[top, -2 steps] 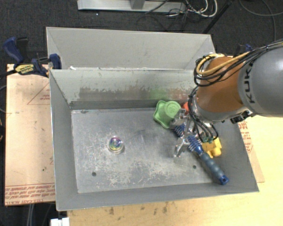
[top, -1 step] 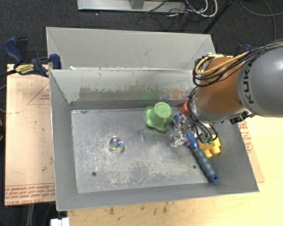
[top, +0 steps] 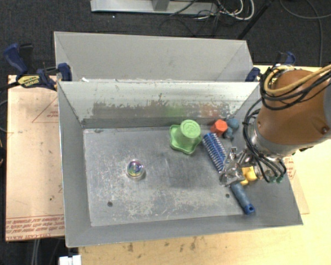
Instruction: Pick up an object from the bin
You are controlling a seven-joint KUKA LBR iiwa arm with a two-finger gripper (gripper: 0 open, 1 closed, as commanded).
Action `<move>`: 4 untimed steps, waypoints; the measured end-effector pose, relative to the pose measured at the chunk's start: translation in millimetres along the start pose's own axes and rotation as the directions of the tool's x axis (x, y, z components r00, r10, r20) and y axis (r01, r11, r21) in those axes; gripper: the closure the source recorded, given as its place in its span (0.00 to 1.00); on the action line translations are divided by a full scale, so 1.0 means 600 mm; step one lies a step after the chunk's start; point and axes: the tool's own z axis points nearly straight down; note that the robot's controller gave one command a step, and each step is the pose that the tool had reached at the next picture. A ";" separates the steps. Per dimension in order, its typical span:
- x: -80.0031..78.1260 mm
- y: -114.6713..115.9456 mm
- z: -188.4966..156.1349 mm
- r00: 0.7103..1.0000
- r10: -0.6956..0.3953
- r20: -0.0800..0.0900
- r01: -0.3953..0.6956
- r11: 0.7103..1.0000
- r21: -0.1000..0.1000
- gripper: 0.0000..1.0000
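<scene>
Grey metal bin (top: pixel 154 203), contents as follows.

- Gripper (top: pixel 231 174): low at the floor's right side, over the middle of a blue brush (top: pixel 214 148). Whether it is clenched or released cannot be told.
- Blue brush: lies slantwise, bristled head toward the back wall, handle end toward the front-right corner.
- Green cup-like piece (top: pixel 186 136): just left of the bristles.
- Small orange piece (top: pixel 220 126) and small blue piece (top: pixel 232 124): by the back wall, near the brush head.
- Shiny round bauble (top: pixel 135 169): left of centre, well apart.

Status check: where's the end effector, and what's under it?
End effector at bin right side, over blue brush handle. Green cup close beside bristles.
</scene>
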 end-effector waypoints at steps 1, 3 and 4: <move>-0.001 0.000 0.006 1.000 0.000 -0.004 0.000 1.000 -0.002 0.00; -0.034 -0.161 0.189 0.985 -0.175 -0.007 0.175 0.985 -0.013 0.00; -0.162 -0.174 -0.002 0.978 -0.210 0.010 0.210 0.978 0.004 0.00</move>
